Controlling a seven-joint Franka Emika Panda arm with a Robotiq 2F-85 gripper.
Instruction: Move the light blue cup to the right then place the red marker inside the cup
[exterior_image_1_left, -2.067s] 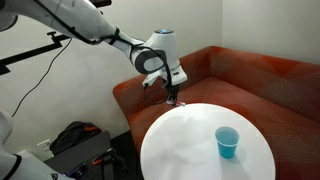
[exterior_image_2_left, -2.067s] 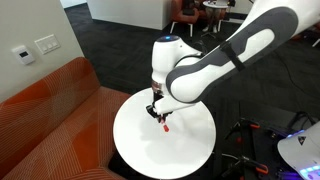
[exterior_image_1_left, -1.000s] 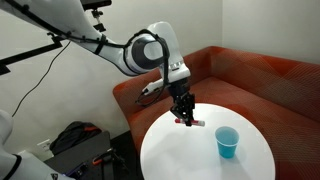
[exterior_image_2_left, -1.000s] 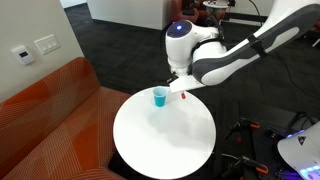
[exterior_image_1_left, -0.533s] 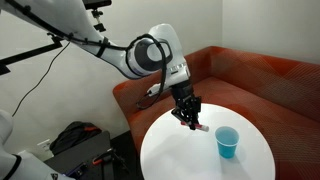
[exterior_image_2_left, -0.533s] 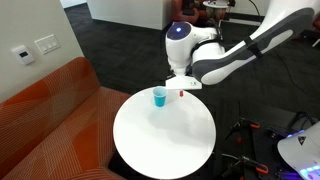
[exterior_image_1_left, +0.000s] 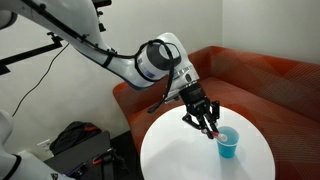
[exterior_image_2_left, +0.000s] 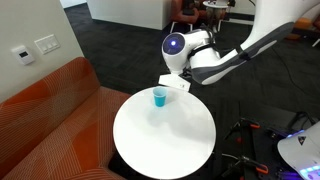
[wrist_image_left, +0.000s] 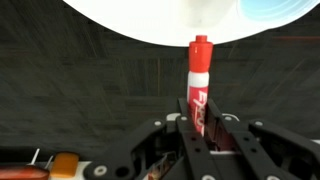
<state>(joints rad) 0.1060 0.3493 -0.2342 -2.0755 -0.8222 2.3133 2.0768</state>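
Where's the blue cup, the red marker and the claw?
light blue cup (exterior_image_1_left: 228, 146), in an exterior view, side wall
red marker (wrist_image_left: 199, 70), wrist view, its red barrel
claw (exterior_image_1_left: 208, 124), in an exterior view, between its fingertips

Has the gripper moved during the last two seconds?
Yes. The gripper, holding the thin red marker, crossed the round white table from its far edge to the turquoise plastic cup.

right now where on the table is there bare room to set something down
Nearly the whole white table is bare, from the light blue cup across to the opposite rim. Only the cup's side is crowded: the gripper hangs there holding the red marker.
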